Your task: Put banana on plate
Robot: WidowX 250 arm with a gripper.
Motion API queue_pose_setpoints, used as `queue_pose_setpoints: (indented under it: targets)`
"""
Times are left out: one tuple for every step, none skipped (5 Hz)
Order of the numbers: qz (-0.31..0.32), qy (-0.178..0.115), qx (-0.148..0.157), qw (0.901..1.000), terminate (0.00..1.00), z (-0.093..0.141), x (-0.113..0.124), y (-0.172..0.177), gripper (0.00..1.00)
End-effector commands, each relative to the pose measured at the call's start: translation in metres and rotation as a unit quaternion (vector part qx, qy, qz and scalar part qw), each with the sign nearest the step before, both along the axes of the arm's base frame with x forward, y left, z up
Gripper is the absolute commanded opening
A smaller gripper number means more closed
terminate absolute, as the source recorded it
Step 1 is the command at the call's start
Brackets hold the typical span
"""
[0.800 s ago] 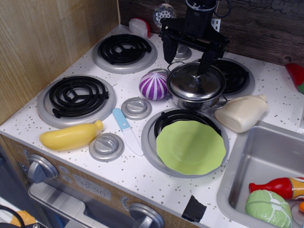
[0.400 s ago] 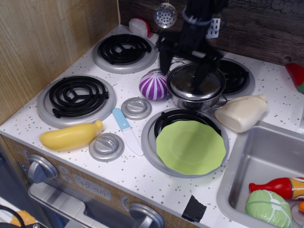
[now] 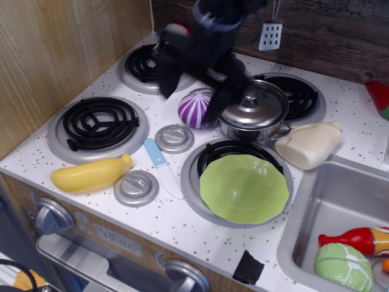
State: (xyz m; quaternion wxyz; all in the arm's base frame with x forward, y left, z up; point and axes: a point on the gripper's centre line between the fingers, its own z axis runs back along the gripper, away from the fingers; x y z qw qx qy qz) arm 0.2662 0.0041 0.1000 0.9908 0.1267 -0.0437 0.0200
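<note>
The yellow banana point(image 3: 91, 174) lies on the counter at the front left, below the front-left burner. The light-green plate point(image 3: 244, 188) rests on the front-right burner ring. My gripper point(image 3: 191, 97) hangs open and empty above the purple striped ball, its two dark fingers spread wide, one over the back-left burner and one by the steel pot. It is well behind and to the right of the banana.
A steel pot with lid point(image 3: 254, 109) stands behind the plate. A purple striped ball point(image 3: 193, 108), a blue-handled toy knife point(image 3: 162, 167), two grey knobs point(image 3: 136, 187), a cream bottle point(image 3: 309, 145) and the sink point(image 3: 340, 225) with toy food are nearby.
My gripper has moved left and forward from above the pot to above the purple ball. The banana and plate have not moved.
</note>
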Motion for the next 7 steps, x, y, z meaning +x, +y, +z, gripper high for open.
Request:
queue_pose_setpoints:
  targets:
    - [-0.04, -0.02, 0.008, 0.999, 0.0, -0.012, -0.035, 0.027, 1.0]
    - [-0.06, -0.024, 0.004, 0.9979, 0.0, -0.033, -0.039, 0.042, 1.0]
    - [-0.074, -0.025, 0.002, 0.9969, 0.0, -0.052, -0.045, 0.058, 1.0]
    - [-0.083, -0.024, 0.002, 0.9962, 0.0, -0.064, -0.057, 0.07, 1.0]
    - [-0.095, -0.026, -0.003, 0.9951, 0.0, -0.074, -0.064, 0.083, 1.0]
    - [-0.104, -0.033, -0.009, 0.994, 0.0, -0.087, -0.064, 0.094, 1.0]
    - [-0.099, -0.041, -0.024, 0.994, 0.0, -0.101, -0.063, 0.102, 1.0]
